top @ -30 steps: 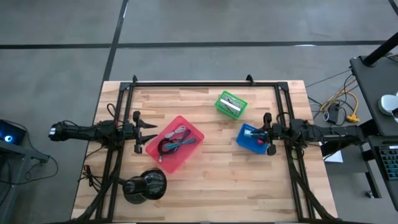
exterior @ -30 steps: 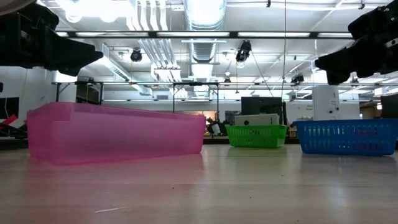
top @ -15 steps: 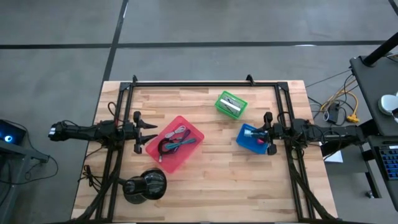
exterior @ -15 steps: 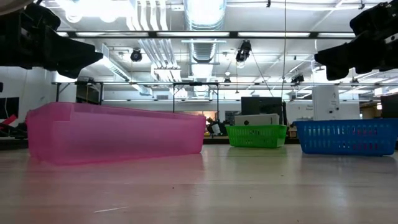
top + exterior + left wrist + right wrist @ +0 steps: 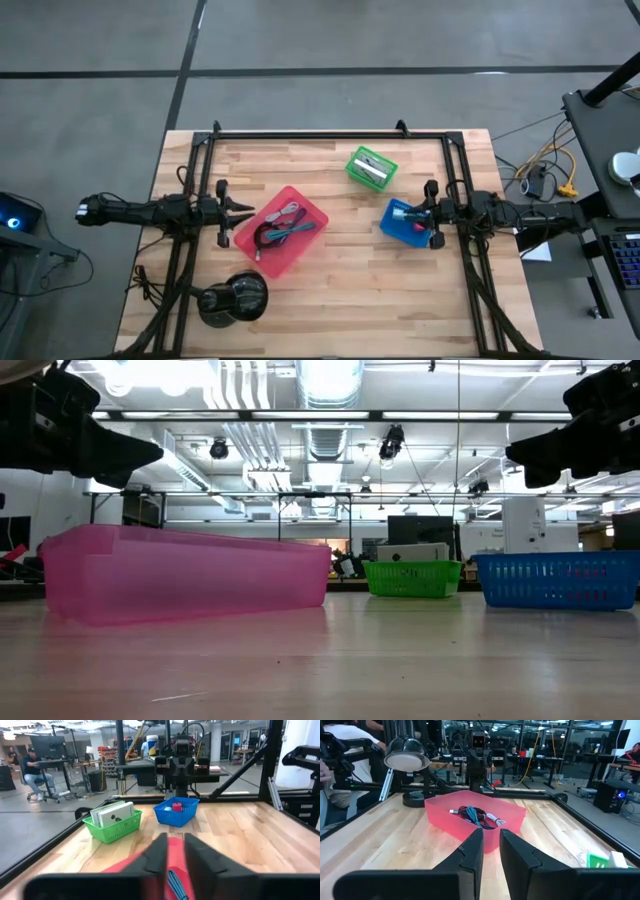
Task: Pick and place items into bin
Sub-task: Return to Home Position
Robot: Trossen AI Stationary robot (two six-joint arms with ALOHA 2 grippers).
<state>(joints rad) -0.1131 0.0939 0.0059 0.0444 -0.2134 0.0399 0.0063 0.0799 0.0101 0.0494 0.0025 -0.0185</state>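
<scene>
From above, the left gripper hangs by the table's left edge, right beside the pink bin. The cords are all tangled inside it. The right gripper is near the right edge, over the blue basket. Low view: both grippers are up off the surface. Wrist views: each one's fingers are just narrowly apart, gripping nothing.

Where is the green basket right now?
In the high view, the green basket sits right of centre, up-right of the pink bin and up-left of the blue basket.
</scene>
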